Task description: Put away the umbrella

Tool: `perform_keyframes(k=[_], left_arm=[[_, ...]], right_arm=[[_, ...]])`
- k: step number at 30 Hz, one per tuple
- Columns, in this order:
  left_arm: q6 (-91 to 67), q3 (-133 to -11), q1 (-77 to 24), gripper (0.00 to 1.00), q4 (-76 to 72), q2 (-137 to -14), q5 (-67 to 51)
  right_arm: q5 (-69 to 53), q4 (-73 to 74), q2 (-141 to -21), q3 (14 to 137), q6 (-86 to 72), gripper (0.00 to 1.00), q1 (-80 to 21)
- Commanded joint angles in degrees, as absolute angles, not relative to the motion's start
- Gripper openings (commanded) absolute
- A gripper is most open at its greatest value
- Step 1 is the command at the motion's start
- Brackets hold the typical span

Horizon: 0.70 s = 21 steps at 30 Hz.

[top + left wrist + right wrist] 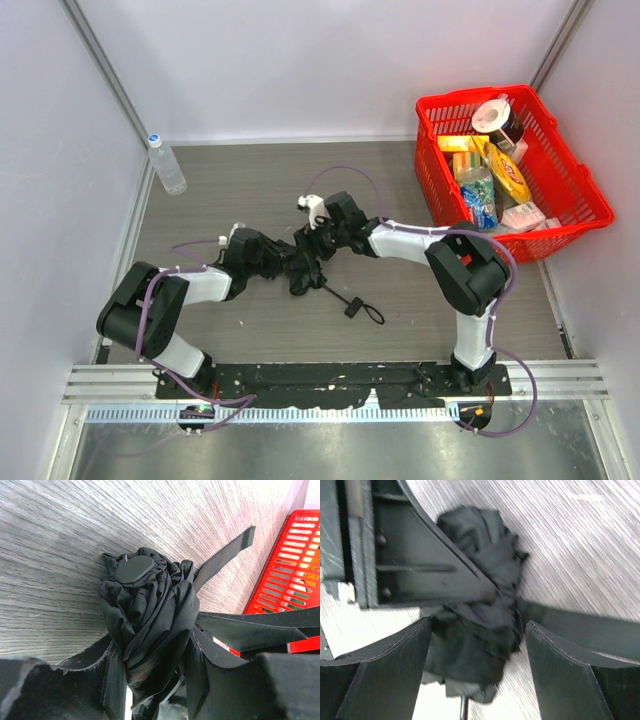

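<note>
Evidently the umbrella (303, 268) is folded down to a crumpled black bundle, lying mid-table btwn the two arms. Its wrist strap (362, 307) is trailed out on the table toward the near side. The bundle is approached from both sides, prob. so one end can be steadied while loose fabric is gathered or wrapped from the other. That is a judgement, not sth shown.

L side: in the left wrist view the left gripper (152, 640) is seen clenched on the umbrella (150, 605). The fabric is pinched in at the waist where both fingers (75, 680) press on it. The round end cap (135, 570) is pointed away from the cam, past the fingertips. A flat closure strap (225, 555) is stuck out loose toward the red basket (295, 550), so the bundle is judged not yet tied shut.

R side: in the right wrist view the right gripper (477, 630) is set astride the umbrella (490, 565), one finger each side, w/ the bundle filling nearly all the gap. The pic is blurred, so whether the fabric is squeezed or only flanked cannot be told.

Rel. to the claws: the bundle is held inside the L one and straddled by the R one, low over or on the table (250, 190). The basket (515, 170), filled w/ groceries, and a water bottle (167, 165) are well apart from it.
</note>
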State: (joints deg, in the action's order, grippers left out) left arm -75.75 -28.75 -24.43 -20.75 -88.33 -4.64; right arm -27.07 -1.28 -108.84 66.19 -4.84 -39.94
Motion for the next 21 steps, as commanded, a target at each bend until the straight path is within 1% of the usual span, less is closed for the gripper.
perform_keyframes(k=[1,4,7,10,11,12,15,17,19,21], left_arm=[[-71.5,-26.8,-25.4,0.0,-2.3,-90.7,-4.0],[-72.9,-28.4,-25.2,0.0,1.6,-91.3,-4.4],[-73.6,-30.3,-25.2,0.0,5.4,-92.2,-4.7],[-74.5,-30.9,-25.2,0.0,6.8,-92.7,-4.7],[-74.7,-31.2,-25.2,0.0,7.2,-93.0,-4.7],[-74.9,-31.7,-25.1,0.0,8.1,-93.3,-4.8],[-75.1,-33.9,-25.3,0.0,12.4,-94.5,-4.0],[-76.1,-35.2,-25.2,0.0,15.4,-94.9,-3.6],[-76.7,-35.8,-25.2,0.0,17.1,-94.9,-3.3],[-77.4,-35.6,-25.2,0.0,17.5,-94.4,-3.2]], right_arm=[[-24.8,-2.5,-112.1,71.4,-1.3,0.79,-44.3],[-21.2,-2.4,-113.2,71.0,-0.7,0.79,-47.0],[-11.9,-4.0,-112.7,68.0,-0.4,0.79,-49.7],[-3.1,-5.9,-111.2,65.0,3.9,0.78,-52.4],[-1.9,-6.6,-110.8,63.3,4.7,0.78,-53.3],[2.4,-7.5,-110.5,62.6,6.4,0.77,-54.0],[8.0,-8.4,-110.3,60.4,9.7,0.76,-56.9],[12.7,-7.8,-111.8,61.1,10.9,0.72,-58.0],[18.0,-8.3,-113.6,61.5,11.3,0.63,-58.8],[19.5,-9.4,-115.0,61.3,10.8,0.47,-58.9]])
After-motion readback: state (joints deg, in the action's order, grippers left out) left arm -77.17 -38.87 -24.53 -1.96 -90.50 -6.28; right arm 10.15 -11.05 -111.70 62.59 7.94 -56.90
